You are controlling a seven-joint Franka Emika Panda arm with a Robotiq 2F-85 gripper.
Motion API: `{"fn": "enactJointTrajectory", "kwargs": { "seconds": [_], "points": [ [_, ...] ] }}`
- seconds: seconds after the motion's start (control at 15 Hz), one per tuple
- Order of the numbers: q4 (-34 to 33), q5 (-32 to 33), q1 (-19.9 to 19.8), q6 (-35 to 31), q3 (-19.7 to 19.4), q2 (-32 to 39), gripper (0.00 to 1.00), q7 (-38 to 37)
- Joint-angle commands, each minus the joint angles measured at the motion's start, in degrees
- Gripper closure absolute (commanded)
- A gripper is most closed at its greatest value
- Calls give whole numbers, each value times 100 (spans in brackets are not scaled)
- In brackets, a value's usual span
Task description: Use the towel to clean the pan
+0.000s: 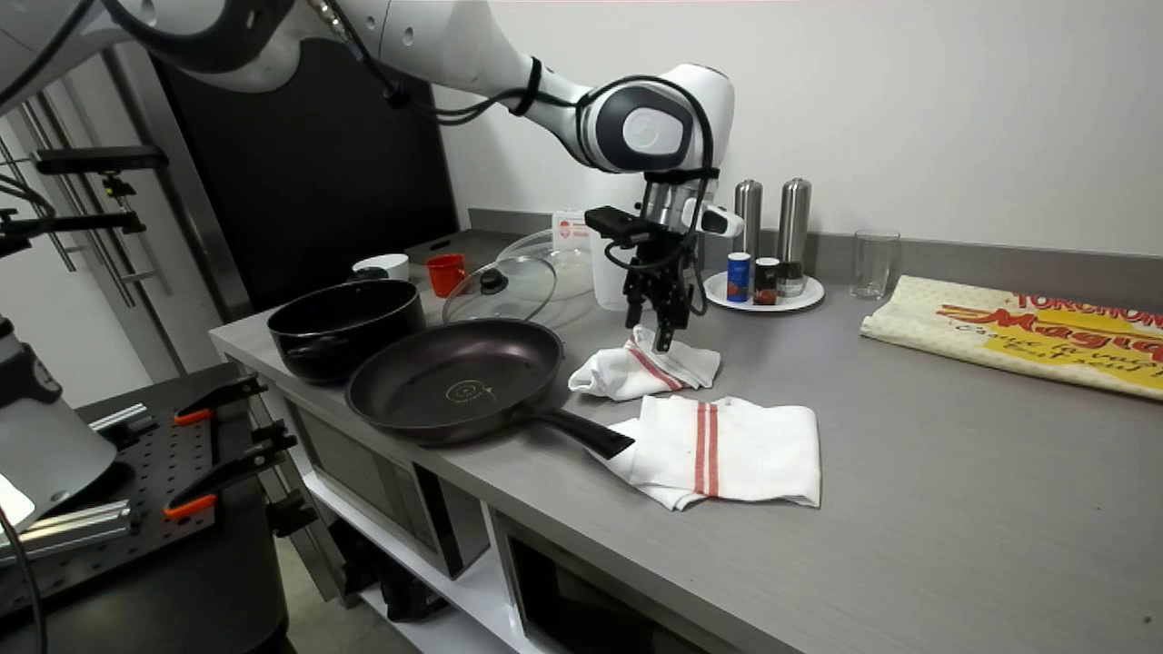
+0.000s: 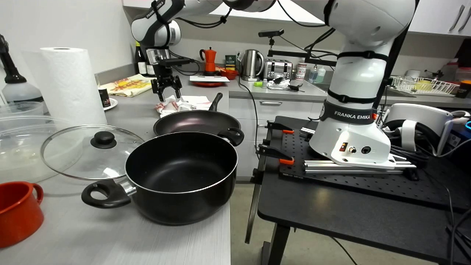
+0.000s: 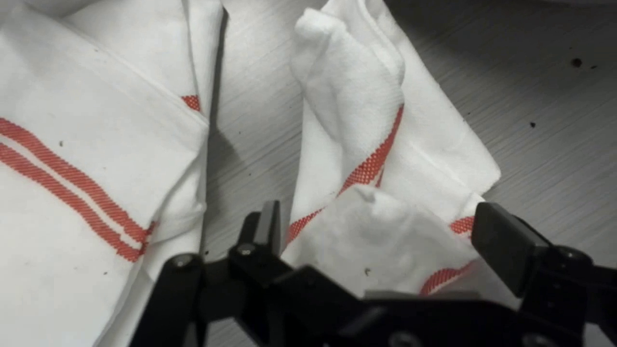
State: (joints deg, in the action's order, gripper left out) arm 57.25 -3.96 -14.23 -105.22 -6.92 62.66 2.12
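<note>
A crumpled white towel with red striping lies on the counter beside the pan. My gripper stands open right above it. In the wrist view, the fingers are wide apart, and a raised fold of the towel sits between and below them, not clamped. The round black frying pan rests on the counter, its long handle pointing toward a flat, folded white towel with two red stripes. In an exterior view the pan is partly hidden by the pot.
A deep black pot stands against the pan, near the counter edge. Around it are a glass lid, a red mug and a paper towel roll. A white plate with shakers and a yellow-printed cloth lie toward the wall.
</note>
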Motion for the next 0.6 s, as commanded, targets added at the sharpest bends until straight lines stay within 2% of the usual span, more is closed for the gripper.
{"fn": "enactJointTrajectory", "kwargs": {
  "seconds": [0.0,0.53],
  "points": [
    [864,28,97,-198,-13,-835,0,53],
    [2820,286,370,-621,10,-2673,0,31]
  ]
}}
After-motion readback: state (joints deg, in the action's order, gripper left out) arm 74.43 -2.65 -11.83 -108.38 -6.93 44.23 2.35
